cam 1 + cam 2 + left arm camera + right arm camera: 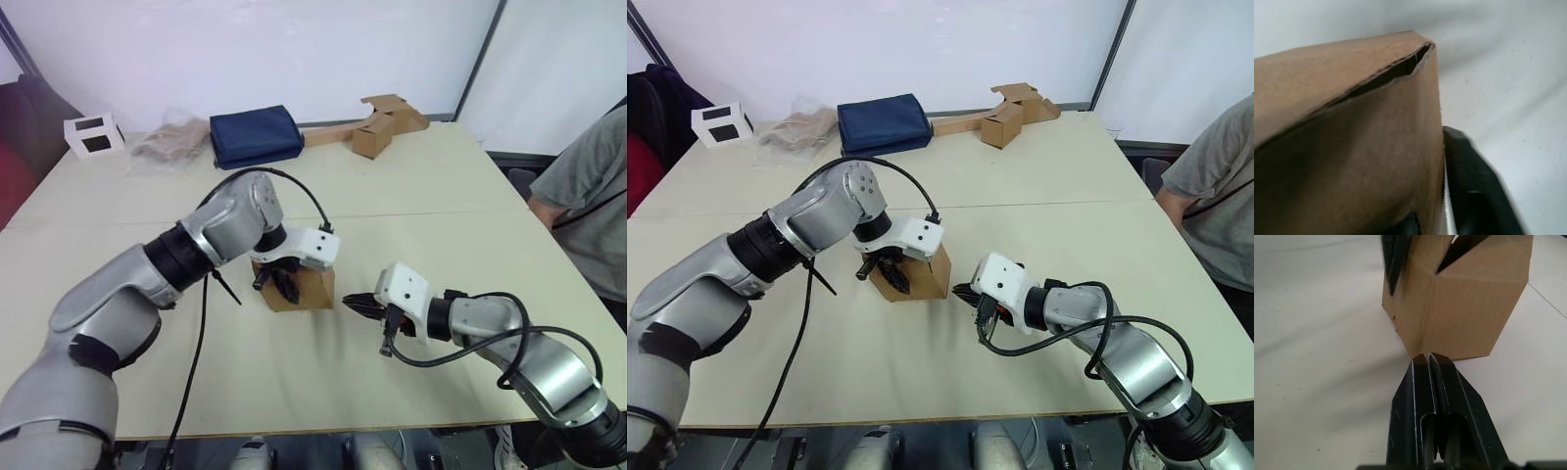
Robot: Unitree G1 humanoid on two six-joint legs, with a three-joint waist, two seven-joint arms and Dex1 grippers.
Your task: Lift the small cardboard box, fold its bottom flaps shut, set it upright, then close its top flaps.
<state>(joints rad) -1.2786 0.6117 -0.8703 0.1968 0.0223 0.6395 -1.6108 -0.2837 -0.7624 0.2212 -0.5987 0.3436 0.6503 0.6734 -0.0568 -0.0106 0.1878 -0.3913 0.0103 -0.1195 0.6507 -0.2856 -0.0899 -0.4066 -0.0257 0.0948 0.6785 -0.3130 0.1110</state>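
The small cardboard box [312, 287] stands on the middle of the table, plain brown, its top flaps folded over with a slit [1396, 71] left along one edge. My left gripper [277, 282] comes down over its upper left corner and grips a wall. One black finger [1474, 196] lies against the cardboard; the other is hidden behind it. My right gripper [1428, 357] is shut and empty, low over the table, its tips at the bottom edge of the box's [1469, 308] right side. The bottom flaps are hidden underneath.
At the table's far edge sit a white box with dark windows [94, 134], a clear bag of beige stuff [171, 142], a folded navy cloth [255, 135] and a long strip of joined cardboard pieces [377, 122]. A person in grey [588, 206] stands at the right edge.
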